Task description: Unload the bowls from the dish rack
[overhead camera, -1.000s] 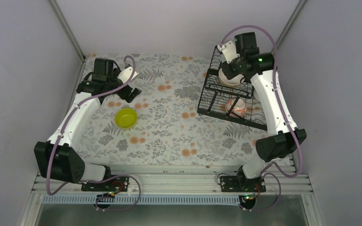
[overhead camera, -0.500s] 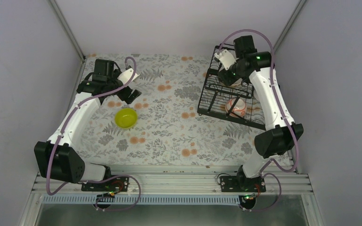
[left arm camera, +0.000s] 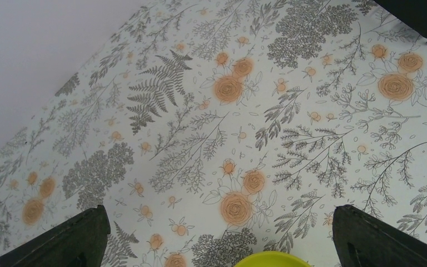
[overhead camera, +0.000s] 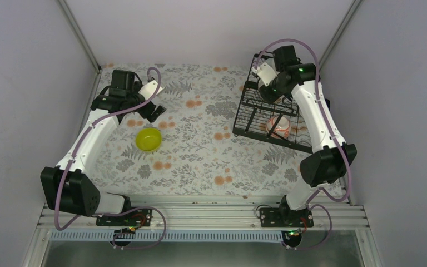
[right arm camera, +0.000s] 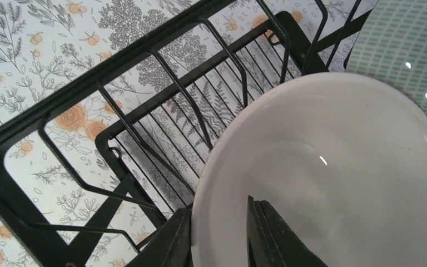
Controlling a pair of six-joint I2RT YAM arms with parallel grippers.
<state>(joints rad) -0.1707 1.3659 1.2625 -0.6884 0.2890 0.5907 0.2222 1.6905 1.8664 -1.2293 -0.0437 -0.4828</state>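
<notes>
On the left, the left gripper (overhead camera: 144,115) hangs wide open and empty beyond the upright lime-yellow bowl (overhead camera: 148,139), while the stretched right arm's right gripper (right arm camera: 218,233) straddles the rim of the white bowl (right arm camera: 339,167), mouth up, in the upper tier of the dish rack (overhead camera: 250,119).

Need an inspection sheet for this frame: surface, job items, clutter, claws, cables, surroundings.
Surface: floral-print tablecloth, flat.
Job's things: black wire dish rack far right; plain white round bowl in it; pale mint-green bowl partly visible behind that; red-orange patterned white bowl in the lower tray; lime-yellow round bowl out on the cloth.
Clutter: nothing seen.
Claws: left claw open, empty, above the cloth; right claw part open, straddling the white bowl's rim.
Cables: mauve cables loop along both arms; no snag seen.
Surroundings: grey walls; metal rail at near edge.
</notes>
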